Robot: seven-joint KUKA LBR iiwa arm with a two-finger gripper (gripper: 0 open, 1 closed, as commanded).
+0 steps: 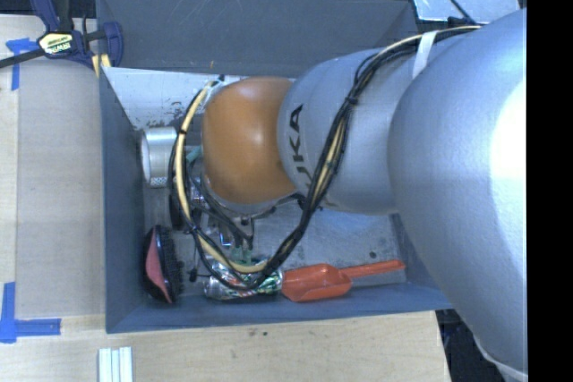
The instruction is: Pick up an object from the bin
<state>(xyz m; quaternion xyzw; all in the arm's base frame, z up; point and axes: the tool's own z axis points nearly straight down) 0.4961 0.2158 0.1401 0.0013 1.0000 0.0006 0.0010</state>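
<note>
Gripper [222,233]: lower-left of frame, low in the bin [260,13], mostly hidden under orange wrist cover [243,139] & cables [309,206]; open/shut and any load: can't tell.
Red-and-black oval obj [159,264]: just left of gripper, by left wall (kind unclear).
Orange scoop [324,282]: bottom centre, handle pointing right.
Silver cylinder [158,155]: left-centre, partly behind cover.

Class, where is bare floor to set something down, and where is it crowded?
Bare floor: the far left corner beyond the silver roll, and the strip between the arm and the orange scoop. Crowded: the left wall, round the red-and-black brush.
</note>
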